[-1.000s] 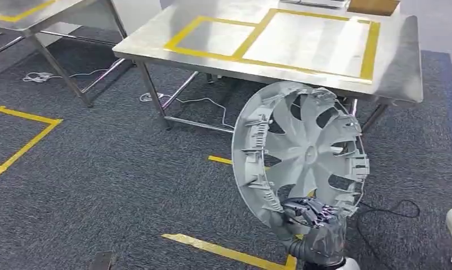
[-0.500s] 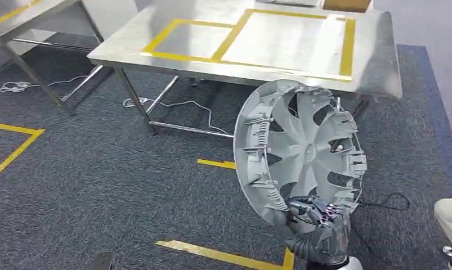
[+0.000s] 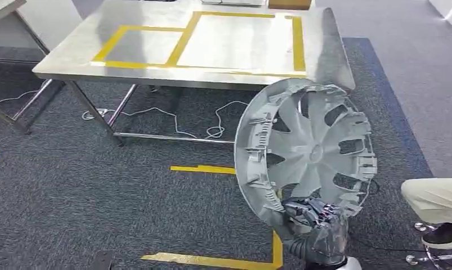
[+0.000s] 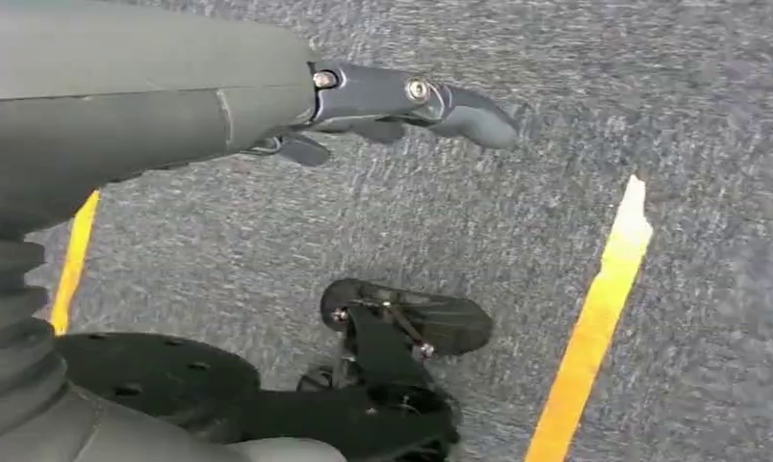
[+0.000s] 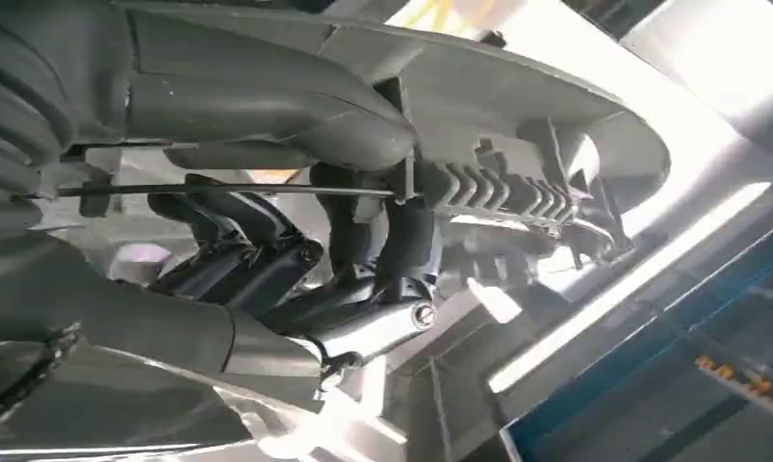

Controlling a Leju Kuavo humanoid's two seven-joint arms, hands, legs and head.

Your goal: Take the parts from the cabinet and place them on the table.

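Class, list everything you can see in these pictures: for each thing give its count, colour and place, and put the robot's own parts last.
Hubcap: one, grey, upright on edge, held at its lower rim in front of the table.
Table: one, steel, yellow tape rectangles on top, ahead of the robot.
Second table: one, steel, a corner at far left.
Cable: one, white, on the carpet under the table.
Carpet: dark grey, with yellow tape lines.
Box: one, brown, at the table's far edge.
Person's leg: one, beige trousers, dark shoe, at right.
Right hand: one, grey, grips the hubcap's rim.
Left hand: one, grey, holds nothing, above the carpet.
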